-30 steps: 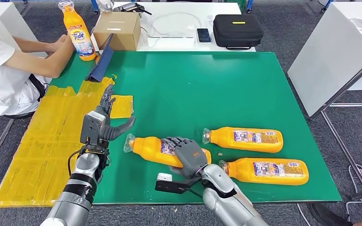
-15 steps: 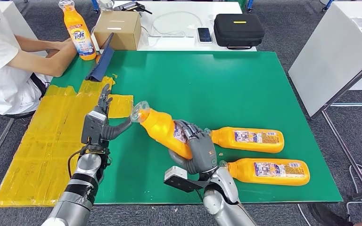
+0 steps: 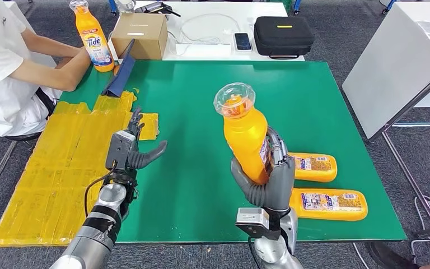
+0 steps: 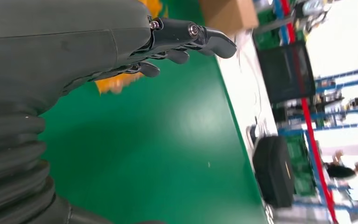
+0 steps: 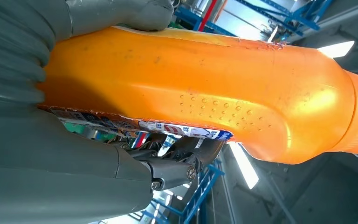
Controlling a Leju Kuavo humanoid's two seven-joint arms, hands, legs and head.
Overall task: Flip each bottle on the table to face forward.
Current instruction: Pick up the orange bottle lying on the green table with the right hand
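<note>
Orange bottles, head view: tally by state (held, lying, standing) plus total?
Held upright in the right hand: 1, the lifted bottle
Lying on the green mat: 2, the upper bottle and the lower bottle
Standing by the person: 1, the far bottle
Total: 4

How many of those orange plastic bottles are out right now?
4. One orange plastic bottle upright in the robot's right hand; two lying on the green mat, nearer and farther; one standing by the seated person.
</note>
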